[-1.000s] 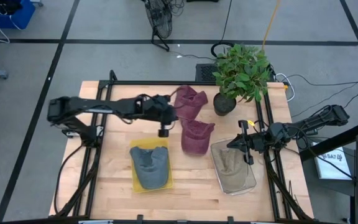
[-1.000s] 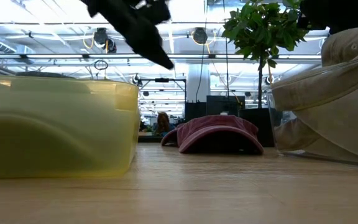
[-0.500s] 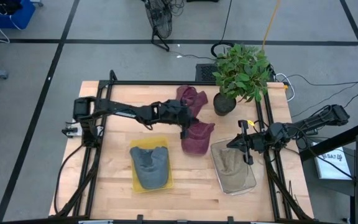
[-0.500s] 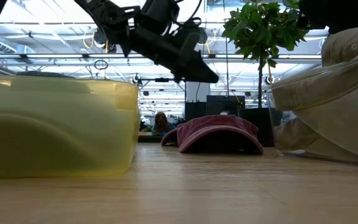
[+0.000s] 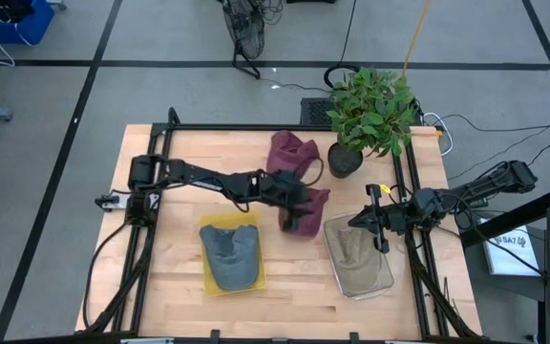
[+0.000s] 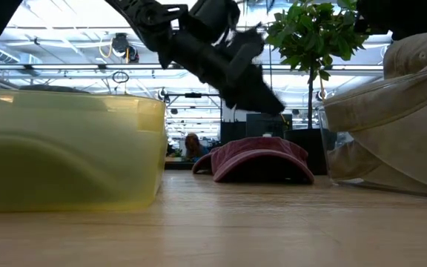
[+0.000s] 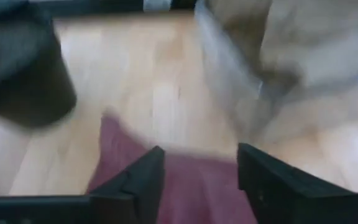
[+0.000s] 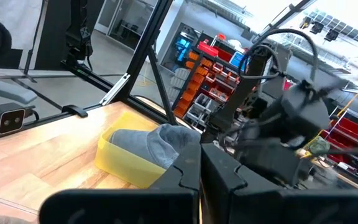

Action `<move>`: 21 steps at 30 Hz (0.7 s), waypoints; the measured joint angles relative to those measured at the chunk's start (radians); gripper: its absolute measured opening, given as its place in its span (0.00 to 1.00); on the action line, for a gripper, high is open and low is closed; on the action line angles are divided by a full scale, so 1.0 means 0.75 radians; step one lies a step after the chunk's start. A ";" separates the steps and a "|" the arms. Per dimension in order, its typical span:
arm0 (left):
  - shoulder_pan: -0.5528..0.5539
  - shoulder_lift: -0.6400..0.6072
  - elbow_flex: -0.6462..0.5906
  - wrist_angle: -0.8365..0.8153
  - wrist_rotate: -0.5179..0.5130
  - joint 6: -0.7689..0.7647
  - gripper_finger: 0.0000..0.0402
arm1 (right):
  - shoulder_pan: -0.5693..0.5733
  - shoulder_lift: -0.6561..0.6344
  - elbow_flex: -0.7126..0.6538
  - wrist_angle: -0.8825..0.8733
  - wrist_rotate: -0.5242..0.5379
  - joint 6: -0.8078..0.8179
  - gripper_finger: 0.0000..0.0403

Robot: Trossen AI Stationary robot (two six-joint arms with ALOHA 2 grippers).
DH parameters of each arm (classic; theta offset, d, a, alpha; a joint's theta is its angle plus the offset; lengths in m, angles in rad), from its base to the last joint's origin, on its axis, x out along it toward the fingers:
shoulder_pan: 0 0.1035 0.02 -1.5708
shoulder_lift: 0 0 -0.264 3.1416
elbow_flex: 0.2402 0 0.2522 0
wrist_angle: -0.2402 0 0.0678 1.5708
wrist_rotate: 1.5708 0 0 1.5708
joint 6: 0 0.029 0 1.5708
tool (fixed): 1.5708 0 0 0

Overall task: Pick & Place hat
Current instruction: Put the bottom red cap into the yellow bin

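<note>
Two maroon hats lie on the wooden table. The nearer one [image 5: 306, 212] rests crown up with its rim on the wood [image 6: 258, 158]; the other [image 5: 292, 153] lies behind it. My left gripper [image 5: 290, 216] hangs a little above the nearer hat, slanting down at it [image 6: 271, 100]. It is open, and maroon cloth [image 7: 191, 183] shows below the gap between the fingers [image 7: 201, 158]. A grey hat [image 5: 229, 250] lies in a yellow bin and a beige hat [image 5: 356, 250] in a clear bin. My right gripper [image 5: 363, 221] waits shut over the clear bin's far edge.
A potted plant [image 5: 366, 115] stands at the far right, its dark pot [image 5: 344, 159] close behind the hats. The yellow bin [image 6: 65, 148] and the clear bin [image 6: 391, 141] flank the nearer hat. Bare wood lies along the near edge and at the left.
My left gripper has swung from near the far maroon hat toward the table's right and near side. It has come down over the nearer maroon hat. The hats have not moved.
</note>
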 joint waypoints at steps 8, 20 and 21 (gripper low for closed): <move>-0.001 -0.012 0.047 -0.293 -0.019 -0.001 0.70 | -0.001 0.005 0.000 0.000 0.000 -0.001 0.00; 0.003 -0.029 0.047 -0.308 -0.172 0.138 0.67 | -0.001 0.009 -0.001 -0.001 0.001 -0.024 0.00; 0.003 -0.029 0.047 -0.298 -0.206 0.151 0.67 | -0.001 0.010 -0.001 -0.004 0.001 -0.024 0.00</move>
